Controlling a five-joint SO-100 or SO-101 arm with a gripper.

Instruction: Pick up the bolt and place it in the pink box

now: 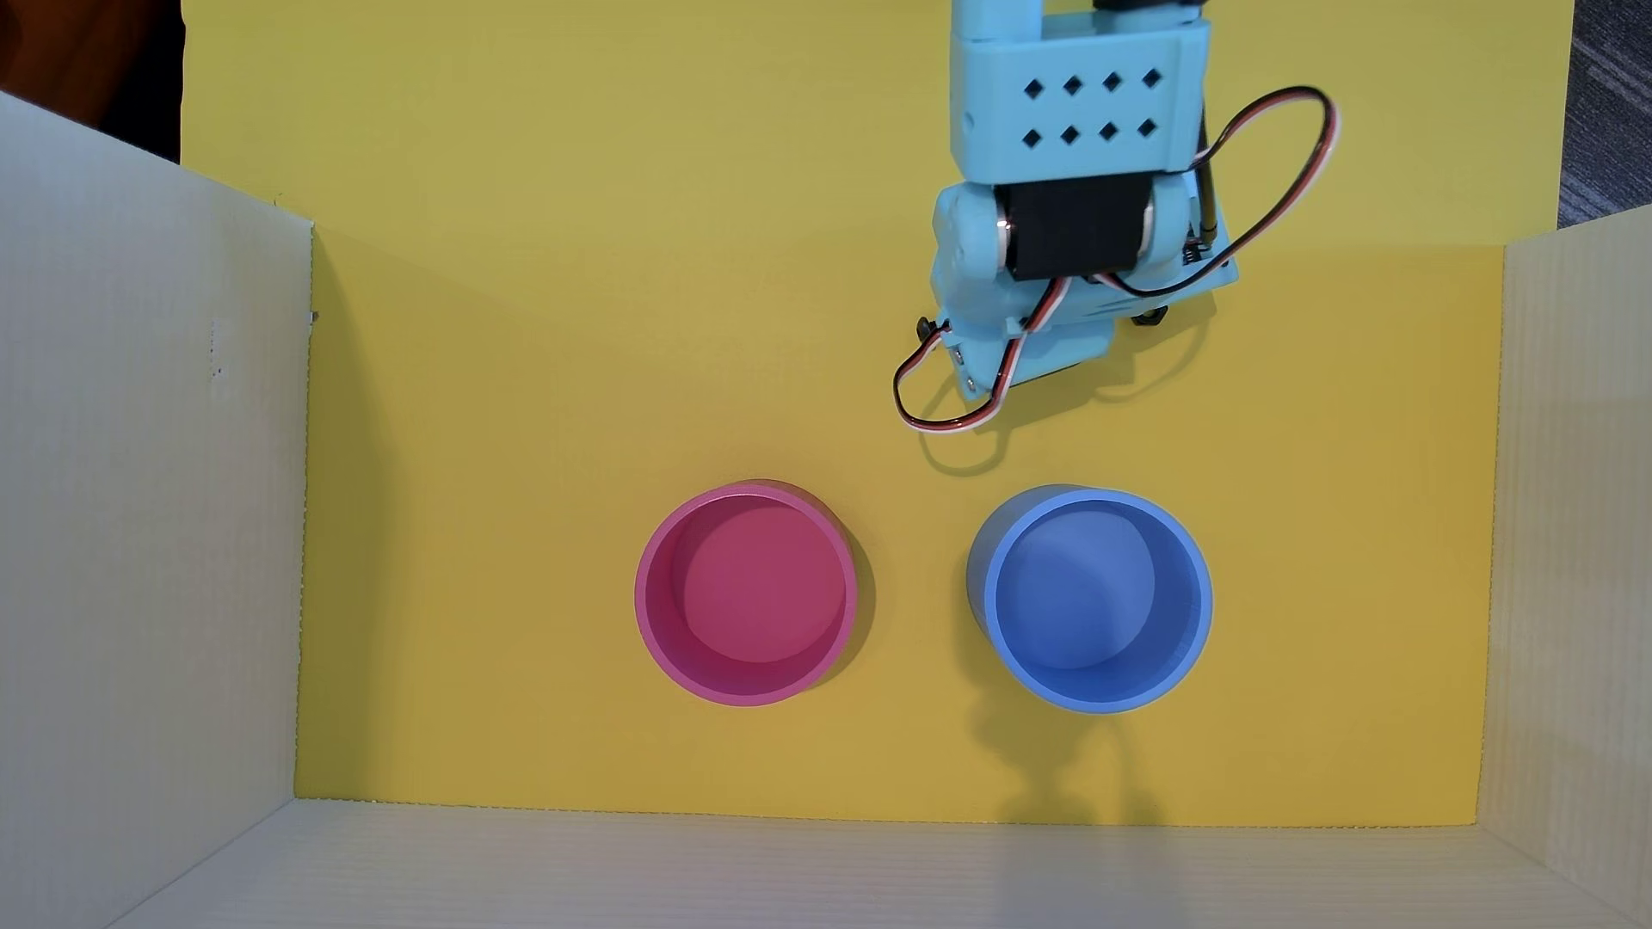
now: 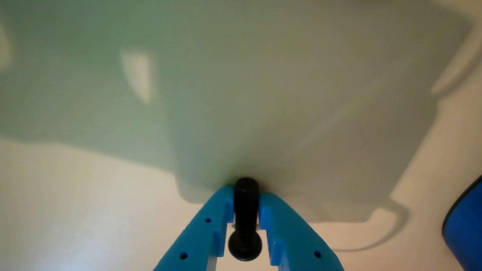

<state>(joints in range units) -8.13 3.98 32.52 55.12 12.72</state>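
In the wrist view the bolt [image 2: 245, 210], small and black with a rounded head, stands between my two blue fingers [image 2: 211, 229]. My gripper [image 2: 245, 192] is shut on the bolt's shank, with the head towards the camera, close to the floor. From overhead the light-blue arm [image 1: 1073, 134] covers the fingertips, but the bolt's black end peeks out at its left. The pink box [image 1: 746, 594], a round open cup, stands down and left of the arm, about a cup's width from it. It holds nothing.
A same-sized blue round cup [image 1: 1099, 598] stands right of the pink one, its edge showing in the wrist view [image 2: 465, 226]. White corrugated walls [image 1: 152, 536] close in the yellow floor [image 1: 536, 402] on the left, right and bottom. A servo cable [image 1: 930, 411] loops below the wrist.
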